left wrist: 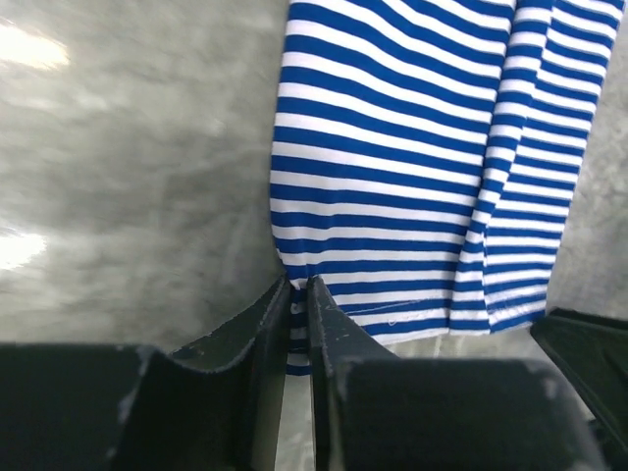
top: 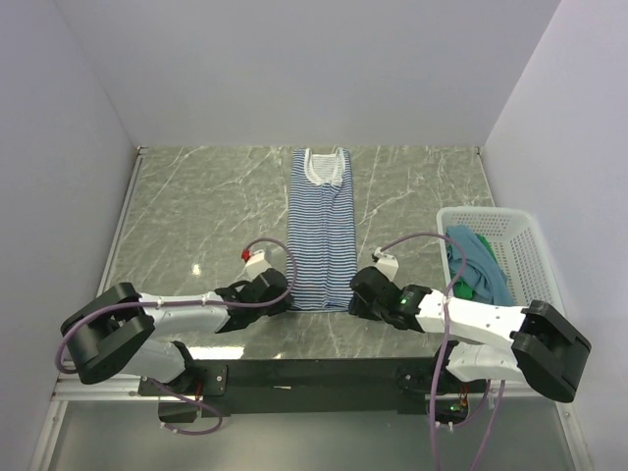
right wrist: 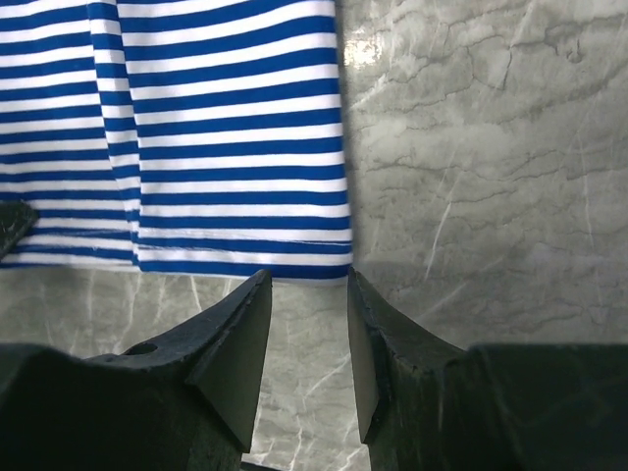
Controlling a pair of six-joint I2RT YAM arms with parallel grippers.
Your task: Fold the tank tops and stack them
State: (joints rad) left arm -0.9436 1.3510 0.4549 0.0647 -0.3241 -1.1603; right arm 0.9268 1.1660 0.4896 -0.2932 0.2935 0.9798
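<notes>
The striped tank top lies folded into a long narrow strip down the middle of the marble table, its white neckline at the far end. My left gripper is at the near left hem corner. In the left wrist view the left gripper is shut on a pinch of the striped hem. My right gripper is at the near right hem corner. In the right wrist view the right gripper is open, its tips just short of the hem, nothing between them. The teal tank top and the green one lie bunched in the basket.
A white mesh basket stands at the right edge of the table, beside the right arm. White walls close in the table on the left, far and right sides. A black rail carrying both arm bases runs along the near edge.
</notes>
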